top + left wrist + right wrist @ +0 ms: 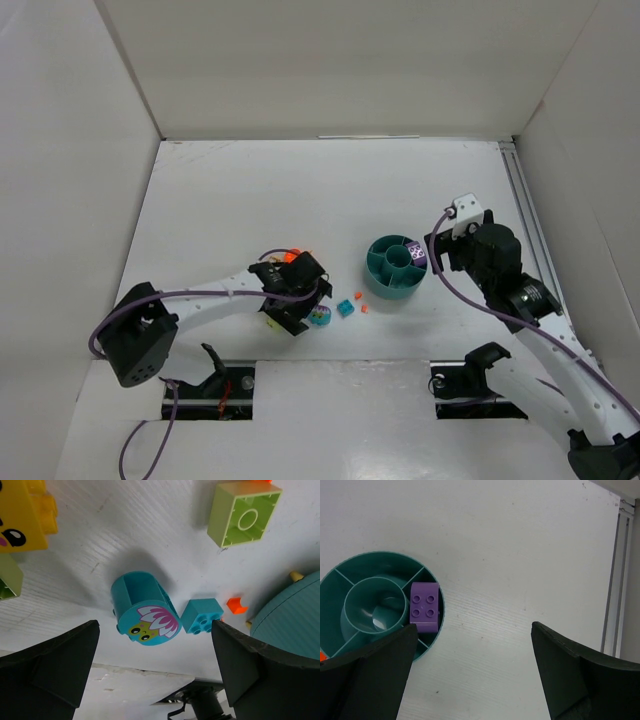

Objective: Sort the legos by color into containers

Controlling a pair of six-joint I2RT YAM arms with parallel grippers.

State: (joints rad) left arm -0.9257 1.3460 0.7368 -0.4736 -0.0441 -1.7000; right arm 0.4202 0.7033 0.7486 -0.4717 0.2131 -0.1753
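Observation:
The round teal dish sits right of centre with one purple brick in its right wedge; both show in the right wrist view, dish and brick. My right gripper is open and empty, just right of the dish. My left gripper is open and empty over the loose bricks. Just ahead of its fingers lie a teal rounded brick with a flower face, a small teal brick and an orange bit. A lime green brick and a yellow brick lie further off.
White walls enclose the table on the left, back and right. A metal rail runs along the right edge. Small orange bits lie between the loose bricks and the dish. Another orange piece lies behind my left gripper.

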